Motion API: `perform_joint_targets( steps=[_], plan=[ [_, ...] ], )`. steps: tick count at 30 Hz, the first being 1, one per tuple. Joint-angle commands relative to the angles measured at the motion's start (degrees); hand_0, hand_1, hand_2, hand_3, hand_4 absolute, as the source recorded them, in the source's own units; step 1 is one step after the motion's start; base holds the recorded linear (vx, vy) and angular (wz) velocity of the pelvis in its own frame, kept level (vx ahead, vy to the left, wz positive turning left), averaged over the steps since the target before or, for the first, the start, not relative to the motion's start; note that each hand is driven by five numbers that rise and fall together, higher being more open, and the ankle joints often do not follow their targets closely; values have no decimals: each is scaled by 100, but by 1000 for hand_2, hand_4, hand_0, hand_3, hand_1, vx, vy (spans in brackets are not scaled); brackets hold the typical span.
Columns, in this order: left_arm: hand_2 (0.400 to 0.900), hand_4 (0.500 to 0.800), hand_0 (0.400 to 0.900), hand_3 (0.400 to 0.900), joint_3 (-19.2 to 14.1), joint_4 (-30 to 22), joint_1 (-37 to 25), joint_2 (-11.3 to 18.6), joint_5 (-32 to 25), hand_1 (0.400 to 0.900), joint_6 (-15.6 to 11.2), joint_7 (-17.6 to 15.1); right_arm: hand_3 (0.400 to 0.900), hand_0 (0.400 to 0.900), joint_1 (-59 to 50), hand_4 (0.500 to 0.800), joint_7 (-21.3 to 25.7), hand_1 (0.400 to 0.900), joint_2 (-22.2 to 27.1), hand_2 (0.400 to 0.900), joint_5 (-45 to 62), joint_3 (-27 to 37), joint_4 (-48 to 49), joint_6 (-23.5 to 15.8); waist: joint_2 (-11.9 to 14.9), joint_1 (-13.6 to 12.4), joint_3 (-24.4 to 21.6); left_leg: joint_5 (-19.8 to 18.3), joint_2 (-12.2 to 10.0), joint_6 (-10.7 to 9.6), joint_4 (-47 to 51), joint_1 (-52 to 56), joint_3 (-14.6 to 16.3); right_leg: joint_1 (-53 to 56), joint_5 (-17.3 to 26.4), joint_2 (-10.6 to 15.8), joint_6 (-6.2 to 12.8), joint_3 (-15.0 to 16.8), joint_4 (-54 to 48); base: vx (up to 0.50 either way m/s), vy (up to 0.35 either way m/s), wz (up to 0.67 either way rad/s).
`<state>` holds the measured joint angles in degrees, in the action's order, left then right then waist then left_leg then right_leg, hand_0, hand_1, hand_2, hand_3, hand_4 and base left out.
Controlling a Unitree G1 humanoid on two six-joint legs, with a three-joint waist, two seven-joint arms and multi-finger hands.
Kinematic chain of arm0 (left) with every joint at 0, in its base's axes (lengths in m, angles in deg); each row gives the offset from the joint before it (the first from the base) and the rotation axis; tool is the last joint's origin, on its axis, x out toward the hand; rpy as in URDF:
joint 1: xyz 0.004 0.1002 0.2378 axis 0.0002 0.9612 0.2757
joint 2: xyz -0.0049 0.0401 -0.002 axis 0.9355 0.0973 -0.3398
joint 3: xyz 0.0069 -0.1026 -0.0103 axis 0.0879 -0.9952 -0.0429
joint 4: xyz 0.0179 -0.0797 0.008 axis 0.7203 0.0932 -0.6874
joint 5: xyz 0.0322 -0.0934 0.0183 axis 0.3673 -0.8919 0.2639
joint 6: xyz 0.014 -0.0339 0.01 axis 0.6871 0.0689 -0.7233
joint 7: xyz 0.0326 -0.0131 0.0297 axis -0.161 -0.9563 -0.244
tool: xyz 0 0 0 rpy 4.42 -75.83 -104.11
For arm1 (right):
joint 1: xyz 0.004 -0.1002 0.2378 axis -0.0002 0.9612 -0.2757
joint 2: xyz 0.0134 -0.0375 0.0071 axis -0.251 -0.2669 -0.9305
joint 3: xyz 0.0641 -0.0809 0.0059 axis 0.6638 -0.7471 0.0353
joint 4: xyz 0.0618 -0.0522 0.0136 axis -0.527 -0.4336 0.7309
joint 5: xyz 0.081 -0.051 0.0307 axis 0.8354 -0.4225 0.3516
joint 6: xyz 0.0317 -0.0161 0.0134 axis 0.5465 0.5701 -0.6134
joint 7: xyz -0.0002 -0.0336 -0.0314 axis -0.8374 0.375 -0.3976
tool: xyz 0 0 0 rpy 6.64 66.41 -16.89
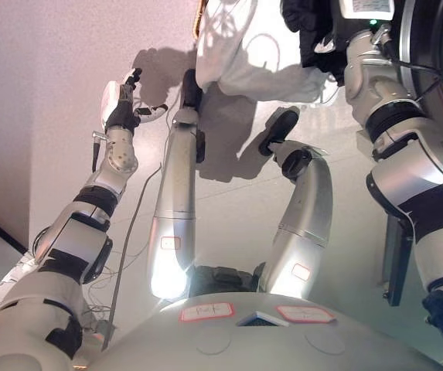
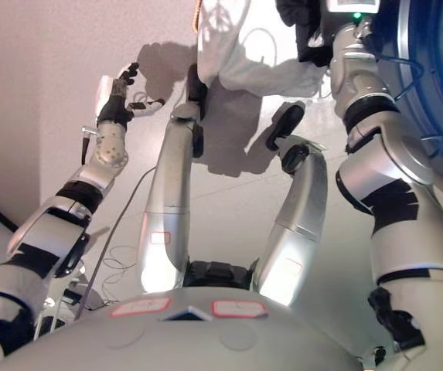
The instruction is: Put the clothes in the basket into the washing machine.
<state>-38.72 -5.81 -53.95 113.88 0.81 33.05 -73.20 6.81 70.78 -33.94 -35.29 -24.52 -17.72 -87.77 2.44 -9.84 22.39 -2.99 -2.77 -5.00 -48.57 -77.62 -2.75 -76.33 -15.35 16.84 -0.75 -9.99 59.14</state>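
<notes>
A white garment (image 1: 252, 54) hangs at the top middle, above the floor. A dark garment (image 1: 306, 27) bunches right beside it. My right arm reaches up along the right side, and my right hand (image 1: 328, 45) is at the dark garment with its fingers hidden in the cloth. The washing machine (image 2: 437, 69), with its round blue-rimmed opening, fills the upper right corner, right beside that arm. My left hand (image 1: 124, 100) is raised at the upper left, away from the clothes, with relaxed fingers and nothing in it.
A yellowish strip (image 1: 199, 17), possibly the basket's edge, shows at the top beside the white garment. A pale wall (image 1: 43, 93) runs down the left side. Glossy light floor (image 1: 229, 201) lies below.
</notes>
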Motion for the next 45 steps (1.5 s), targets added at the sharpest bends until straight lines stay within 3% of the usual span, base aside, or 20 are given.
perform_joint_targets(
  steps=[1,6,7,8,11,12,13,14,16,17,20,21,28,33,38,43,45],
  plan=[
    [900,800,900,900,-287,274,824,-26,-218,900,-59,-314,900,900,-120,800,188,900,530,900,-140,-64,-335,180,-432,63,-587,-319,88,-82,-242,-385,84,-265,-98,-220,155,304,295,-9,-29,5],
    [900,800,900,900,-347,255,944,-41,-256,900,-98,-290,900,900,-31,800,206,900,771,900,-273,-96,-487,233,-478,27,-673,-499,140,-55,-647,-662,75,-566,-290,-190,96,425,707,8,-15,4],
    [900,800,900,900,-344,-395,1080,88,-195,900,-41,-336,900,900,-40,800,216,900,922,900,-259,-150,-537,268,-525,-19,-687,-522,175,-49,-679,-724,68,-609,-312,-166,89,447,739,1,-21,18],
    [900,800,900,900,-469,-1206,1512,164,-68,900,-167,-345,900,900,4,800,222,900,1098,900,-324,-143,-604,309,-606,-108,-670,-529,204,-53,-697,-767,85,-652,-343,-120,84,465,799,6,-22,21],
    [900,800,900,900,-622,-1743,2240,329,0,900,-297,-317,900,900,57,800,102,900,1445,900,-571,-148,-841,386,-695,-189,-700,-557,252,-56,-782,-823,108,-739,-443,-105,61,526,951,22,-10,17],
    [900,800,900,900,-629,-1758,2254,327,3,900,-290,-315,845,845,55,767,100,845,1444,845,-573,-155,-841,386,-694,-183,-707,-560,253,-55,-787,-831,112,-750,-447,-103,62,532,960,53,3,8],
    [900,800,900,900,-617,-1732,2373,266,26,900,-284,-296,498,498,138,559,181,498,1526,498,-733,-122,-906,482,-711,-176,-737,-553,262,-46,-768,-832,120,-777,-465,-83,62,554,957,32,5,3],
    [900,800,900,900,-613,-1726,2370,264,26,900,-287,-298,400,400,142,500,182,400,1528,400,-736,-120,-904,483,-710,-177,-741,-552,264,-45,-767,-834,122,-781,-465,-82,62,556,958,59,8,1],
    [900,800,900,900,-567,-1646,2377,244,83,900,-263,-293,400,400,239,500,269,400,1570,400,-851,-105,-911,552,-727,-177,-768,-514,274,-39,-656,-796,119,-762,-442,-107,71,579,869,27,-8,0],
    [900,800,900,900,-487,-1301,2217,106,68,900,-242,-327,400,400,241,500,354,400,1519,400,-945,-51,-910,624,-714,-155,-795,-448,268,-36,-520,-741,116,-718,-411,-117,82,570,780,0,0,0],
    [900,800,900,900,-411,-1064,2016,41,61,900,-207,-365,400,400,144,500,404,400,1476,400,-1008,-80,-898,682,-705,-139,-782,-361,269,-42,-310,-655,127,-651,-357,-133,92,551,631,36,-19,-3],
    [900,800,900,900,-340,-766,1851,-58,42,900,-165,-424,400,400,142,500,489,400,1454,400,-1050,-73,-840,700,-679,-93,-797,-276,258,-48,-106,-572,136,-579,-300,-149,116,532,468,0,0,0],
    [900,800,900,900,-229,-316,1526,-295,-36,900,-130,-514,400,400,107,500,659,400,1289,400,-932,92,-743,739,-672,-93,-794,28,230,-52,588,-112,155,-148,-54,-243,203,397,-70,10,-7,-6],
    [900,800,900,900,-190,-67,1418,-412,-87,900,-117,-501,400,400,304,500,773,400,1119,400,-502,555,-681,680,-705,-151,-764,300,137,-35,1385,732,177,696,240,-356,285,228,-810,12,-1,-11],
    [900,800,900,900,-336,251,1484,-417,-146,900,-21,-424,400,400,597,500,825,400,979,400,687,1583,-498,431,-711,-79,-712,679,-2,-23,2537,2026,232,2060,727,-493,427,115,-2147,36,12,-17],
    [900,800,900,900,-659,606,1762,-373,-320,900,126,-257,400,400,1083,500,693,400,893,400,3598,3524,-320,-153,-762,80,-699,894,15,-36,3383,3202,292,3219,983,-589,532,51,-3228,67,36,-14],
    [900,800,900,900,-740,856,1796,-472,-383,900,204,-241,400,400,1387,500,660,400,682,400,5110,4393,-77,-666,-821,133,-706,1102,-4,0,3723,3572,382,3537,1277,-629,548,35,-3675,-11,78,-23]
  ],
)
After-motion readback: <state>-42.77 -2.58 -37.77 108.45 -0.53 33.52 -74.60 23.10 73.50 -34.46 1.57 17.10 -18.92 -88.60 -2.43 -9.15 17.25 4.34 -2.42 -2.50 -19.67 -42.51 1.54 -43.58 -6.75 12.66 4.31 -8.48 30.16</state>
